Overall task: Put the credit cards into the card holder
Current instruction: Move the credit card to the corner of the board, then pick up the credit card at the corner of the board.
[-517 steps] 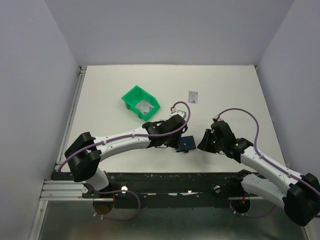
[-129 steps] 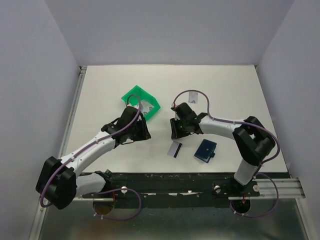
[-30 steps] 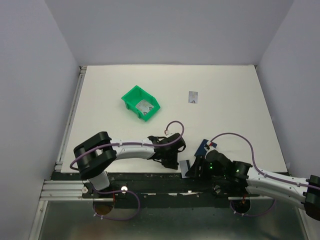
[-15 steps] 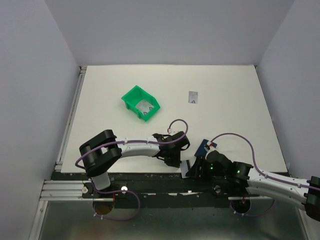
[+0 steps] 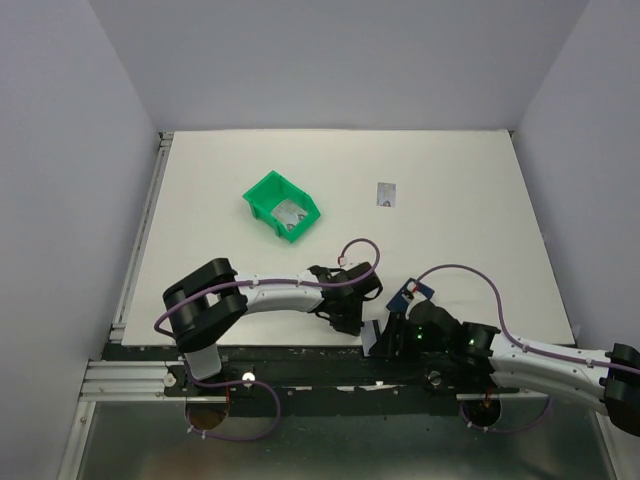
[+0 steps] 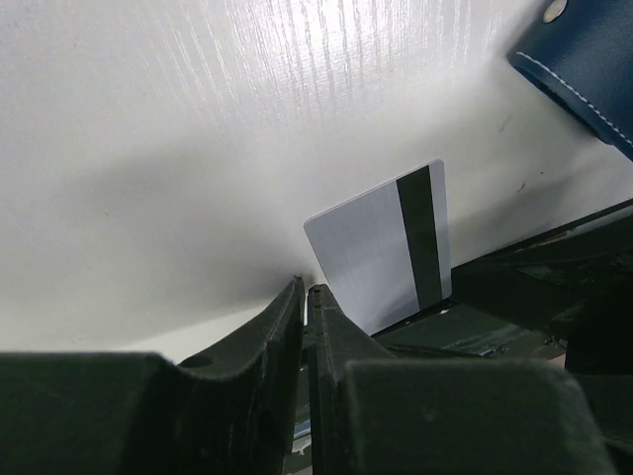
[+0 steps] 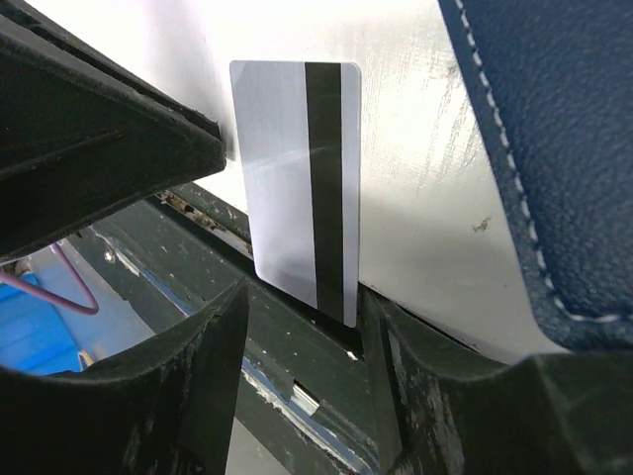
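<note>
Straddling the striped credit card (image 7: 297, 178) where it overhangs the worktop (image 6: 198, 148) edge, the right hand (image 7: 305, 317) stands released, jaws either side. It should close squarely on the flat faces. The left hand (image 6: 305, 297), clenched empty, sits beside the card, and the card holder (image 7: 534, 148) lies just beside the right hand.

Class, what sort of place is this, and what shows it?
Probably a robot test cell: arms bolted along a white table, plain walls around it, staged props like the green bin.

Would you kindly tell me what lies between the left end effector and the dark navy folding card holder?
The pale grey plastic card with a black stripe, overhanging the white table's near edge; the left wrist view shows it.
</note>
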You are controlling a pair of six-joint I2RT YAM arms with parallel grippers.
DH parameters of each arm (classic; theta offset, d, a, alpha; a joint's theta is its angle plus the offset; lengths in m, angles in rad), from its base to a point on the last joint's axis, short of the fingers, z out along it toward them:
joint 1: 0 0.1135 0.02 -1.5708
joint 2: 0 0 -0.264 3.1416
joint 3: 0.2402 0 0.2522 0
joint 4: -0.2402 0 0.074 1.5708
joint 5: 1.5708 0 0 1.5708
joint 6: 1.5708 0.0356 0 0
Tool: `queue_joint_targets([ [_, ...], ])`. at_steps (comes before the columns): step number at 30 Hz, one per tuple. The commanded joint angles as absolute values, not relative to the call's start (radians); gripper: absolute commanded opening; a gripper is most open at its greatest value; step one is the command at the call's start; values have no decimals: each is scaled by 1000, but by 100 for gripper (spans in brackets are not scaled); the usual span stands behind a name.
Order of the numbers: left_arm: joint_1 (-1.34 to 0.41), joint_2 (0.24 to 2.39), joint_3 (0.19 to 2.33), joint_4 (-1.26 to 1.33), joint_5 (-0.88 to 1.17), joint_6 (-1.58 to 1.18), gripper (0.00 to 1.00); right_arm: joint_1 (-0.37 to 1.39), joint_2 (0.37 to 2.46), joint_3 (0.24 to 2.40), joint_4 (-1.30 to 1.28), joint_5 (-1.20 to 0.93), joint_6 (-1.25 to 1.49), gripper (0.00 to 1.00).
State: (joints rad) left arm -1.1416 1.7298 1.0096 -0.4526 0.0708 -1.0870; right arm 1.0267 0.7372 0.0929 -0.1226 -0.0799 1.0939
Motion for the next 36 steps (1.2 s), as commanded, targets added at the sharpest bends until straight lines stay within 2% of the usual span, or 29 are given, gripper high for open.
queue_joint_targets([
  [1, -1154, 1749, 1034, -482, 48, -1071, 23, 1019, 726, 98, -87, 25, 1026, 57],
  [11, -1155, 1752, 1035, -485, 48, -1065, 23, 1019, 617, 68, -83, 25, 1020, 55],
  [23, -1154, 1746, 1029, -479, 48, -1065, 23, 1019, 672, 89, -49, 12, 993, 52],
  [36, -1157, 1741, 1020, -474, 48, -1066, 23, 1019, 637, 84, -48, -28, 1011, 52],
])
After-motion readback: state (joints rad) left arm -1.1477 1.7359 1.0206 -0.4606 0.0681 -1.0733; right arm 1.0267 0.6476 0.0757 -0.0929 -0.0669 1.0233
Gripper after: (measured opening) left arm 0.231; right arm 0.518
